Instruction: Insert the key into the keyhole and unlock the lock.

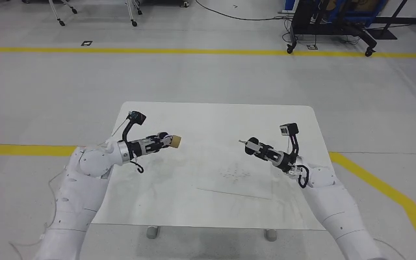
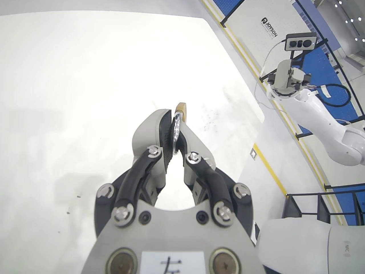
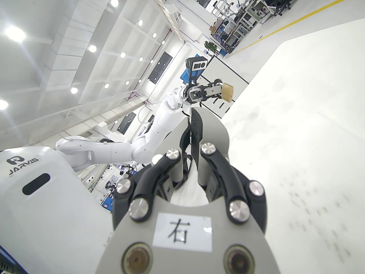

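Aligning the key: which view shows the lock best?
Right wrist view: the lock shows its broad brass face. Left wrist view gives its shackle and one edge; top view, a small tan block.

**Open lane between the two claws**

The left claw (image 1: 165,141) with the lock (image 1: 175,140) and the right claw (image 1: 249,145) with the key (image 1: 242,141) face each other above the surface (image 1: 214,117), well apart. The air between them is open; all either one could bump is the other claw or the flat top underneath.
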